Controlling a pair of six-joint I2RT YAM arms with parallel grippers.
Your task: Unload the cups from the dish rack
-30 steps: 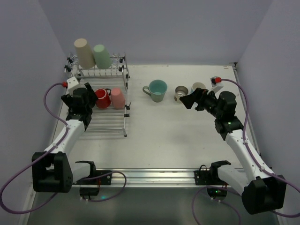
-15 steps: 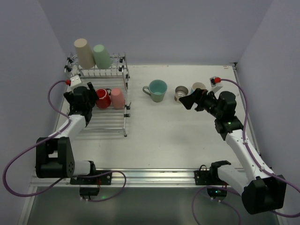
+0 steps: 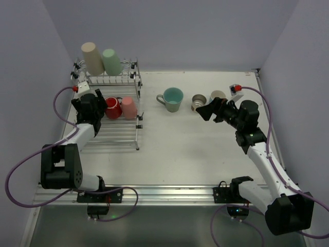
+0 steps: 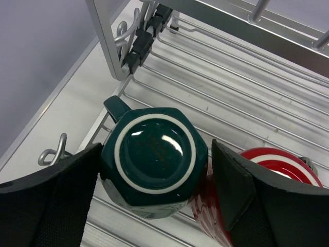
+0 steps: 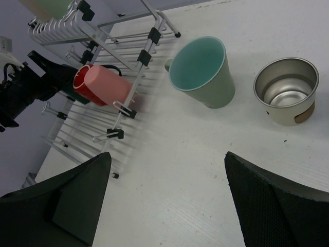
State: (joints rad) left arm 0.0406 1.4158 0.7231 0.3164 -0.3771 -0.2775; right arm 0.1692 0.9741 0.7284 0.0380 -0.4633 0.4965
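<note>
1. left arm has pushed forward over the rack (image 3: 115, 135); left claw (image 4: 157, 164) now straddles the dark green cup (image 4: 154, 149) and its gap has narrowed. right arm has barely moved.
2. left claw: fingers flank the cup on two sides, about at its walls. can't tell if it's pinching yet.
3. right claw (image 5: 167, 170): wide open, empty, hanging over the desk (image 3: 195, 149) near the steel cup (image 3: 199, 101).
4. dark green cup: upside down on the rack's lower tier, left corner, tight against the red cup (image 4: 280, 164).
5. step looks like the grasp. squeeze on opposite flat faces, keep the finger by the red cup from nudging it, and lift straight up clear of the bars before swinging out.
6. dark green cup is glazed, six-sided and slick, with a pale ring on its base and a small handle. rack is thin chrome wire with black clips.
7. pink cup (image 3: 129, 108), beige cup (image 3: 92, 58) and mint cup (image 3: 110, 61) are on the rack. teal mug (image 3: 171, 98) is on the desk.
</note>
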